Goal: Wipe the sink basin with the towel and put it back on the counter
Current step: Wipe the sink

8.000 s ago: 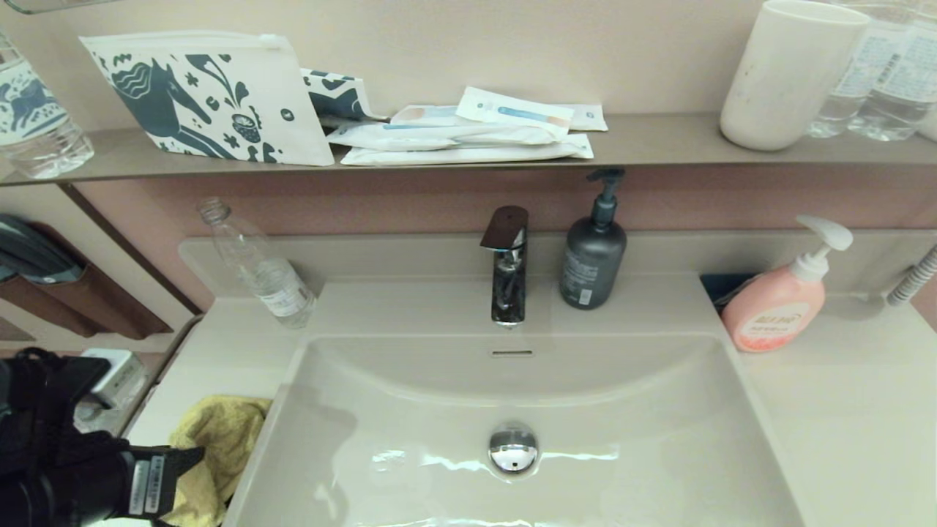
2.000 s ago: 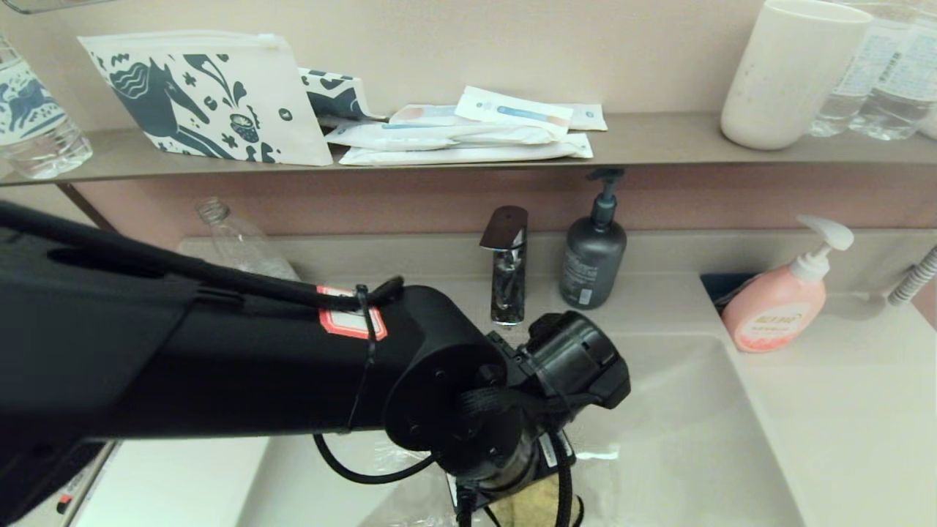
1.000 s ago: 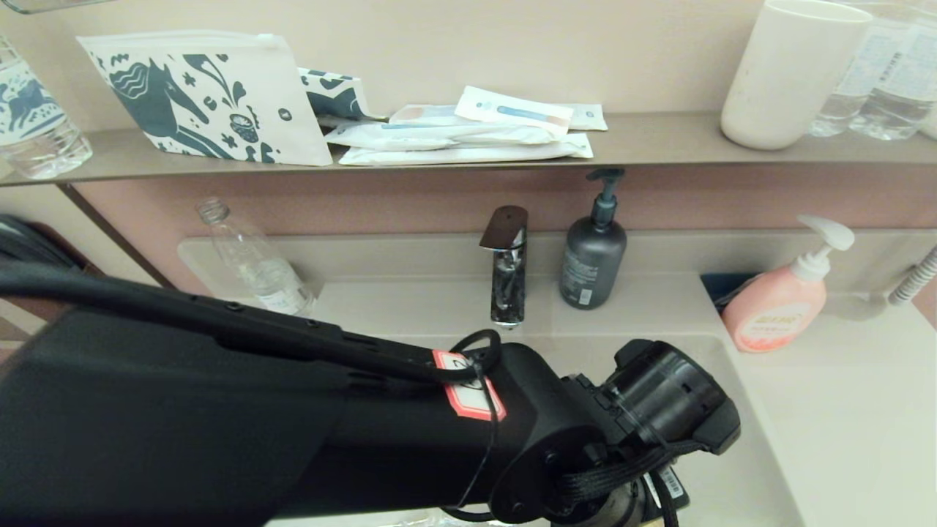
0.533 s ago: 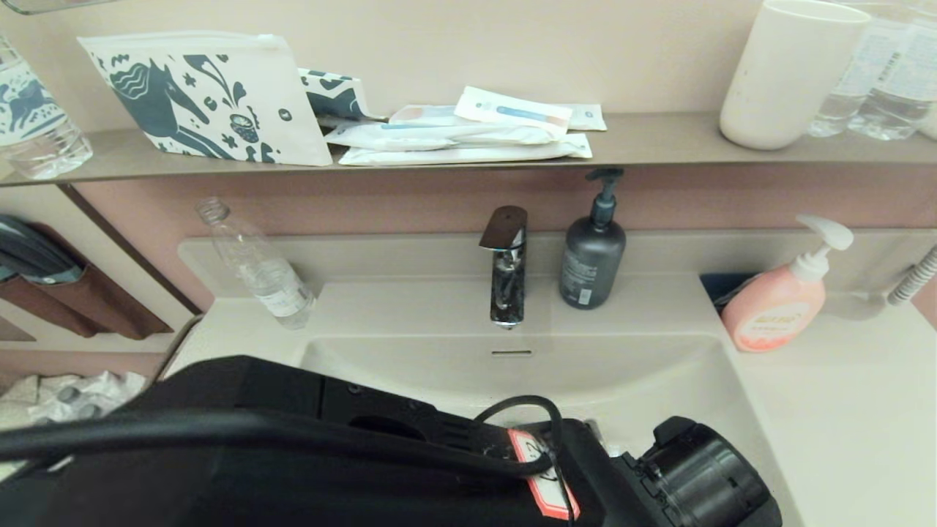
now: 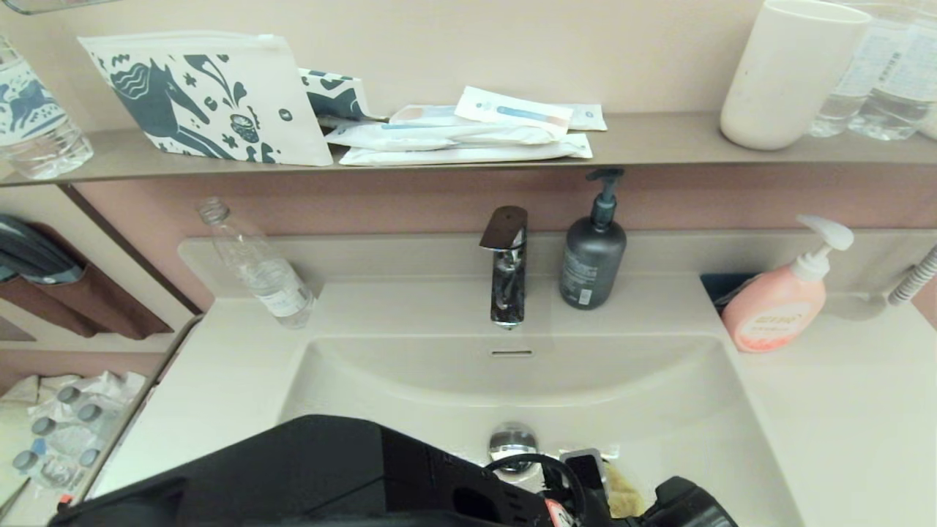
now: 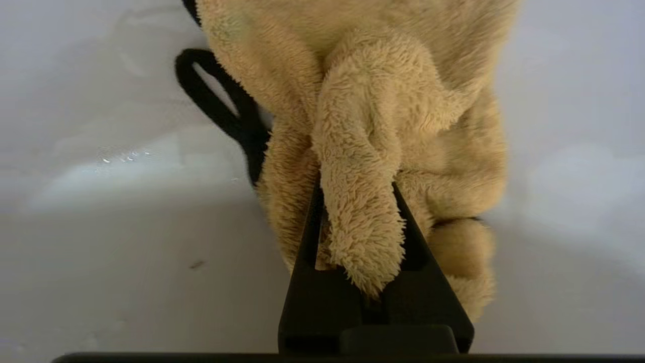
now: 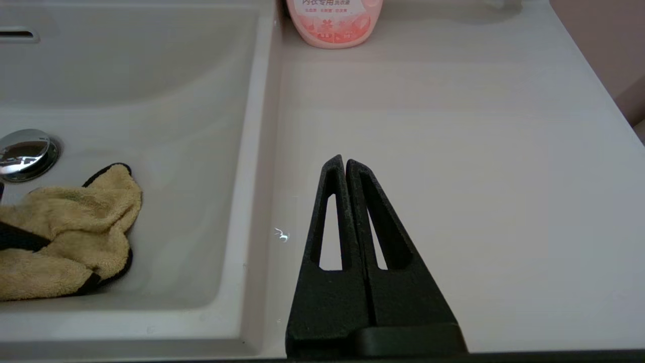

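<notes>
only chinese print, pink bottle (image 7: 334,20)

The towel (image 6: 383,126) pinched in the black left gripper (image 6: 360,237) is mustard-yellow with black trim and a black loop (image 6: 221,106). Under it the basin (image 5: 410,380) is glossy off-white, its drain plug (image 7: 22,151) chrome. The black right gripper (image 7: 345,166) hovers over the pale off-white counter (image 7: 453,151); beyond its tips stands a pink bottle (image 7: 335,20) with a white label.
</notes>
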Available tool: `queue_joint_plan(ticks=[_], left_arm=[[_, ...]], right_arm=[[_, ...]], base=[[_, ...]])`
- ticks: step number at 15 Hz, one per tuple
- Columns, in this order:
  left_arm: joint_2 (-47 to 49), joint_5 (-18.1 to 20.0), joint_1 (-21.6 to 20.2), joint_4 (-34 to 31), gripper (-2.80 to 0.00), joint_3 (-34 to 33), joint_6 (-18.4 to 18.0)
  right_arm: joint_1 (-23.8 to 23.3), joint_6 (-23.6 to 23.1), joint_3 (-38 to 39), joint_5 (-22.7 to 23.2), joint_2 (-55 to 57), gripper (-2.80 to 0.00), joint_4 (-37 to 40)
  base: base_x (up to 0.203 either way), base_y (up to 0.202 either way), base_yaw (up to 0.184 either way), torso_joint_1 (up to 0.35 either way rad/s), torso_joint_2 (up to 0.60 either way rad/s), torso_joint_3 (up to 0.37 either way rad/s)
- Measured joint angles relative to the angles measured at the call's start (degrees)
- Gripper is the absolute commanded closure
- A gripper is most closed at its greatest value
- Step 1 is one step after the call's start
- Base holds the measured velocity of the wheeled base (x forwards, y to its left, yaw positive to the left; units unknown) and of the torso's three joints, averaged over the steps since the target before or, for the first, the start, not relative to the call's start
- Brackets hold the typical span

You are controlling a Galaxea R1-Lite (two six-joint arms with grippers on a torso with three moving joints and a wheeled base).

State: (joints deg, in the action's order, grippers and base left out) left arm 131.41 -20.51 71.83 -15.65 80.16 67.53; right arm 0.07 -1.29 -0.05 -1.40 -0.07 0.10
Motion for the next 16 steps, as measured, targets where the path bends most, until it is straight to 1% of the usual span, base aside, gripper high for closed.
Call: queue_joint_plan(ticks=[2, 7, 9, 10, 12, 14, 16], left_arm=[[0.42, 0.10, 0.05, 0.07, 0.00, -1.78, -1.99], [0.92, 0.08, -0.40, 0.46, 0.00, -7.70, -3.23], [0.43, 0.14, -0.90, 1.06, 0.00, -11.52, -5.39], [0.00, 0.18, -1.45, 1.27, 0.00, -13.40, -6.44], [-0.67, 0.37, -3.03, 0.51, 0.00, -15.17, -6.94], [-1.44, 0.59, -5.50, 0.09, 0.00, -16.87, -7.36], [-2.81, 0.90, -8.02, -0.05, 0.00, -19.61, -10.09]], right_arm=[[0.00, 0.00, -0.02, 0.00, 0.00, 0.00, 0.00], [0.00, 0.00, -0.02, 0.00, 0.00, 0.00, 0.00], [0.00, 0.00, -0.02, 0.00, 0.00, 0.00, 0.00], [0.00, 0.00, -0.02, 0.00, 0.00, 0.00, 0.00], [0.00, 0.00, -0.02, 0.02, 0.00, 0.00, 0.00], [0.00, 0.00, 0.00, 0.00, 0.00, 0.00, -0.02], [0.00, 0.00, 0.00, 0.00, 0.00, 0.00, 0.00]], base=[[0.000, 0.000, 0.000, 0.000, 0.00, 0.000], [0.000, 0.000, 0.000, 0.000, 0.00, 0.000], [0.000, 0.000, 0.000, 0.000, 0.00, 0.000], [0.000, 0.000, 0.000, 0.000, 0.00, 0.000], [0.000, 0.000, 0.000, 0.000, 0.00, 0.000], [0.000, 0.000, 0.000, 0.000, 0.00, 0.000], [0.000, 0.000, 0.000, 0.000, 0.00, 0.000]])
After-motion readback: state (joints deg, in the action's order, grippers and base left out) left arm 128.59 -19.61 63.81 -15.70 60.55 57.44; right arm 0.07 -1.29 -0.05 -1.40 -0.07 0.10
